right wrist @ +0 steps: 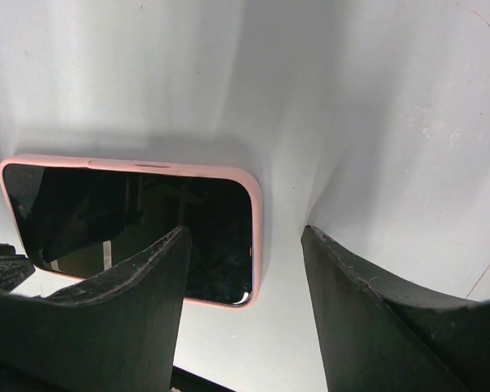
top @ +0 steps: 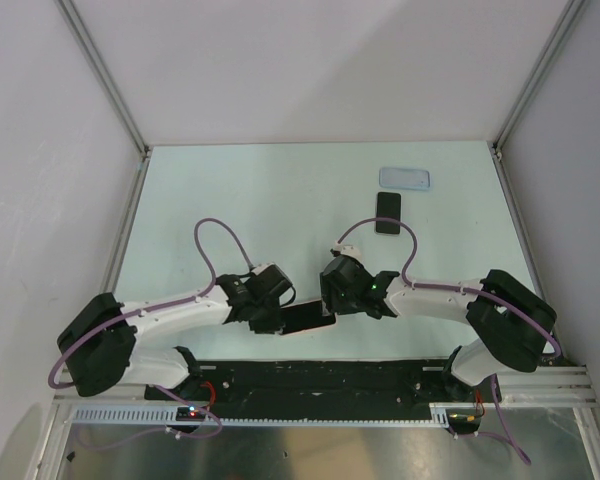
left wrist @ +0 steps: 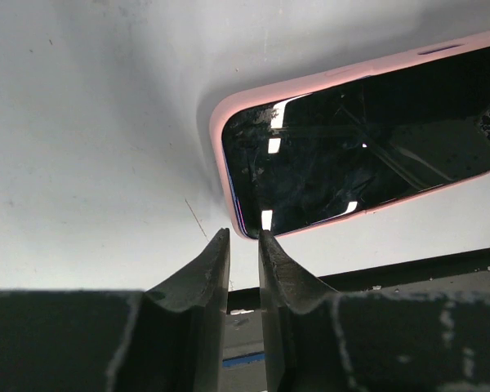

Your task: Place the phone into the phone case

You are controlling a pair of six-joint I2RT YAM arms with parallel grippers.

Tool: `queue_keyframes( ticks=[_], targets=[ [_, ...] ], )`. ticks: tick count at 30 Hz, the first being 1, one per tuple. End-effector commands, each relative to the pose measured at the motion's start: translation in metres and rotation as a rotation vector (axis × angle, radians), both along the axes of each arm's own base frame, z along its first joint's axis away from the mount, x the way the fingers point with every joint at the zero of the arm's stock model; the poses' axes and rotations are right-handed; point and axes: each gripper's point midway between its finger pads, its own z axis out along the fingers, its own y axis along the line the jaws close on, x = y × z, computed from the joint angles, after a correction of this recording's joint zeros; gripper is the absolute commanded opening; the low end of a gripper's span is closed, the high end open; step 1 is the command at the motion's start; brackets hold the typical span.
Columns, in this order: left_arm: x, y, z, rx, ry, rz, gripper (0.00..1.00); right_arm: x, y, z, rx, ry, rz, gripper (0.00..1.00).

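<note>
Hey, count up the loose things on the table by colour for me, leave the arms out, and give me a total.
Black: 1, another phone.
Light blue: 1, another phone case.
Pink-rimmed: 1, the cased phone lying between the two arms.
Total: 3.

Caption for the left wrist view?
Nearly shut left gripper empty beside a pink-rimmed glossy black phone on the white table.

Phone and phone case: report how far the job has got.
Mostly done: the phone sits in the pink phone case between the arms. In hand: nothing; the left hand and right hand flank it. Left: at most, pressing it fully in.
</note>
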Motion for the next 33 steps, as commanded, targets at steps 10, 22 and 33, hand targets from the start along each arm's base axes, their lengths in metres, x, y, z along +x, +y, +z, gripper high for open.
queue_keyframes(
  ticks=[10,22,33],
  targets=[
    [-0.004,0.006,-0.015,0.044,0.023,0.006,0.21,-0.001,-0.007,-0.009,-0.046,0.018,-0.002,0.63],
    [-0.018,0.02,-0.037,0.127,0.075,-0.016,0.18,-0.001,-0.007,-0.011,-0.05,0.02,-0.002,0.63],
    [-0.03,0.021,-0.058,0.221,0.126,-0.06,0.16,-0.002,-0.01,-0.009,-0.072,0.001,-0.003,0.63]
  ],
)
